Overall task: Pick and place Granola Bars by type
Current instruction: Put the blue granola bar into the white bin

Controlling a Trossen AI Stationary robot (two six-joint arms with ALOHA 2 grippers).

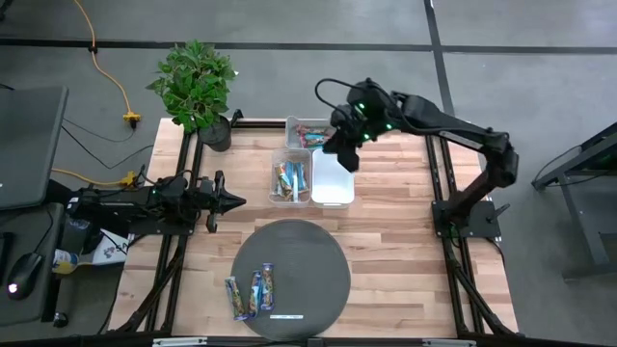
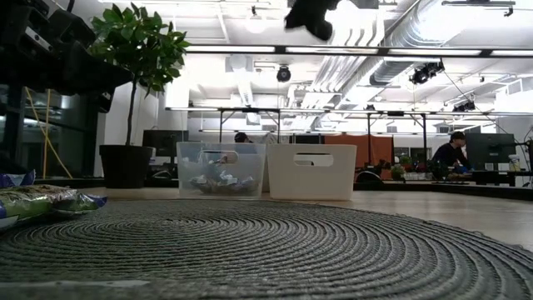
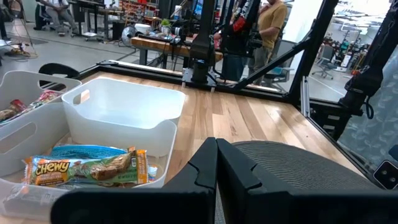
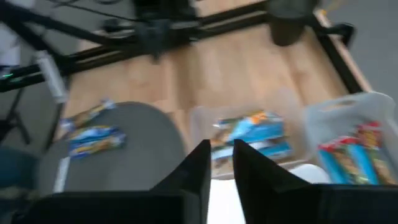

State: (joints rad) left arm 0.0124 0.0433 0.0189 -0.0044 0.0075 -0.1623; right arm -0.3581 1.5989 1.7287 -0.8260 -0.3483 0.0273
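Note:
Three granola bars in blue and orange-brown wrappers [image 1: 253,291] lie on the left part of a round grey mat [image 1: 308,260]; the right wrist view shows them as granola bars [image 4: 93,134]. More blue and orange-brown bars [image 1: 290,178] fill a clear bin, and red bars [image 1: 310,132] lie in a second clear bin behind it. A white bin [image 1: 333,188] stands beside them. My right gripper [image 1: 345,159] hovers high over the bins, with a narrow gap between its fingers [image 4: 222,155] and nothing in it. My left gripper [image 1: 239,201] waits shut [image 3: 216,155] left of the bins.
A thin white label strip [image 1: 286,315] lies on the mat's near edge. A potted plant [image 1: 198,87] stands at the table's far left corner. Bare wood lies right of the mat and the bins. People sit and stand at desks beyond the table [image 2: 450,154].

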